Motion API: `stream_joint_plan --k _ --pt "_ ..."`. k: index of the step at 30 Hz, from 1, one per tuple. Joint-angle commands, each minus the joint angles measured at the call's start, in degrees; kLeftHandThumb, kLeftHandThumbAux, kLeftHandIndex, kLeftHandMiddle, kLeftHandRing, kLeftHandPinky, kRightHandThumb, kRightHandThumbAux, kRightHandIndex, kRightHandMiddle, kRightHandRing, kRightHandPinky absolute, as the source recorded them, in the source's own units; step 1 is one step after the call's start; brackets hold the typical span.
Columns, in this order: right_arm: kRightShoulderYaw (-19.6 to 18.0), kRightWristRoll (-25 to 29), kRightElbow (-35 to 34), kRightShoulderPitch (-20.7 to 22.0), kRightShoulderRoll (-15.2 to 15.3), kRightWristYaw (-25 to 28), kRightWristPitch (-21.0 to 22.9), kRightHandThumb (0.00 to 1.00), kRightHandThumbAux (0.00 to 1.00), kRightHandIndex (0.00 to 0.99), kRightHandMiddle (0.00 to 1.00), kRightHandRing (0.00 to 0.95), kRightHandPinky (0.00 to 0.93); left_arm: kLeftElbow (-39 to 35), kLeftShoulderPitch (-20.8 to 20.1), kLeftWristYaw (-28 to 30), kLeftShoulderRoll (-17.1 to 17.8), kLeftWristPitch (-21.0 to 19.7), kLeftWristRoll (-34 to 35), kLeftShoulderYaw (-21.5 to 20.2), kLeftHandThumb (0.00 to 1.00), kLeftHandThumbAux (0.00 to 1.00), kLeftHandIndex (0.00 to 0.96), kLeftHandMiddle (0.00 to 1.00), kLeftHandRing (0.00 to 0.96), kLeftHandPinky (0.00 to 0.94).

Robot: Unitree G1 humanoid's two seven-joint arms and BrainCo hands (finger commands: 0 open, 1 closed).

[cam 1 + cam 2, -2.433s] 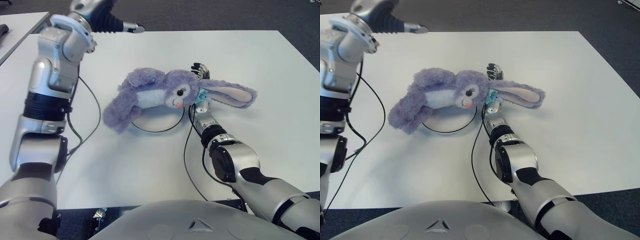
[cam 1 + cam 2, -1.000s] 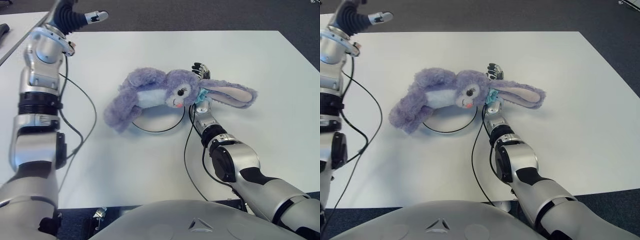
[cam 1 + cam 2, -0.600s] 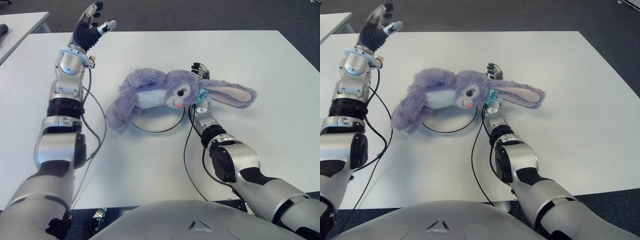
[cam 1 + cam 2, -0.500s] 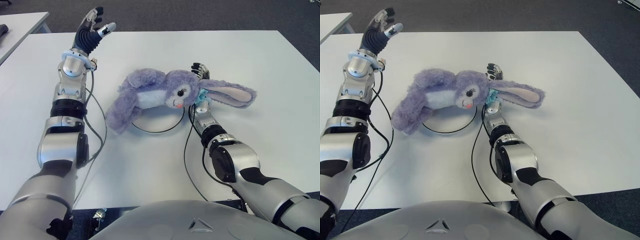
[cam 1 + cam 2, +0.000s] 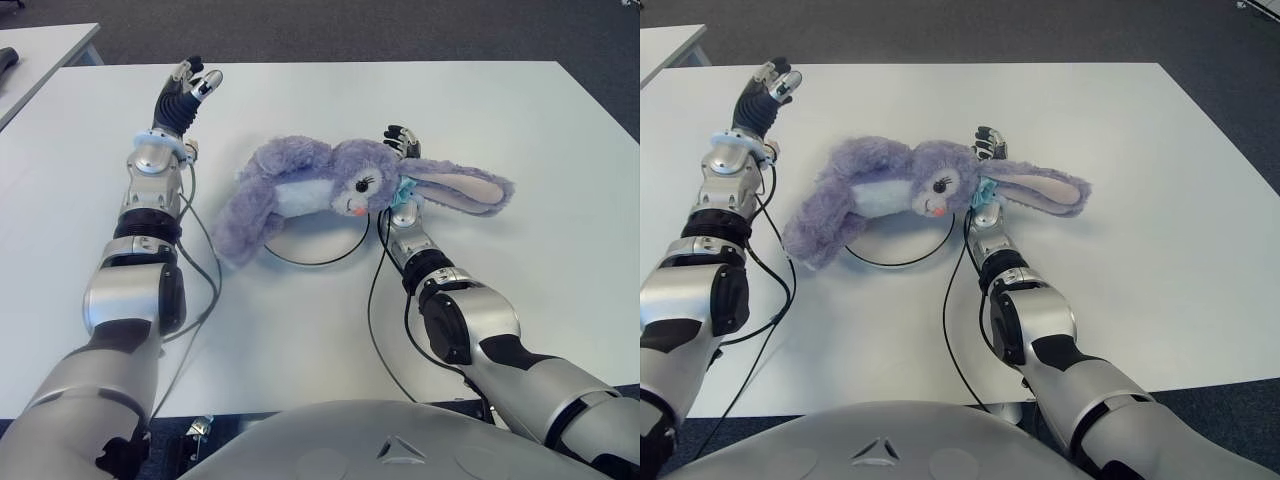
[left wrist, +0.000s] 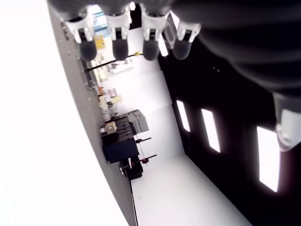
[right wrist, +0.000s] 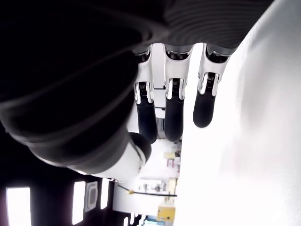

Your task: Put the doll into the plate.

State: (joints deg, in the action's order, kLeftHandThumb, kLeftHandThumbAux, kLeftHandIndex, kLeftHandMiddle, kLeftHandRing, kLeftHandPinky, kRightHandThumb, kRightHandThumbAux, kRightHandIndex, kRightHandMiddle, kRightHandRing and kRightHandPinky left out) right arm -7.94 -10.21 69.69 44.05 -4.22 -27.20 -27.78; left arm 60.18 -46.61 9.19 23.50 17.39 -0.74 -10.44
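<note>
I see the doll (image 5: 330, 190) lying across the plate (image 5: 318, 245) on the table (image 5: 520, 110), 1 ear stretched past my right hand (image 5: 400, 170), whose fingers (image 7: 173, 110) are partly curled and hold nothing. My left hand (image 5: 183, 95), left of the doll, is spread and empty.

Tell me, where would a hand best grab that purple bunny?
Probably around the plump body of the doll, coming from above on the robot's left, where the left hand shows with fingers spread and empty. The body is the thickest part; the long ear is floppy and lies over the right hand. The doll already lies partly over the plate.
</note>
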Motion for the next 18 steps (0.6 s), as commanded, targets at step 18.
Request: stream_joint_plan --k 18 --pt "-0.7 0.8 8.5 -12.4 -3.8 0.4 7.8 0.587 0.900 0.229 0.269 0.251 0.241 5.7 1.1 1.1 -4.6 3.3 4.5 -2.4 0.000 0.430 0.000 0.000 0.000 0.000"
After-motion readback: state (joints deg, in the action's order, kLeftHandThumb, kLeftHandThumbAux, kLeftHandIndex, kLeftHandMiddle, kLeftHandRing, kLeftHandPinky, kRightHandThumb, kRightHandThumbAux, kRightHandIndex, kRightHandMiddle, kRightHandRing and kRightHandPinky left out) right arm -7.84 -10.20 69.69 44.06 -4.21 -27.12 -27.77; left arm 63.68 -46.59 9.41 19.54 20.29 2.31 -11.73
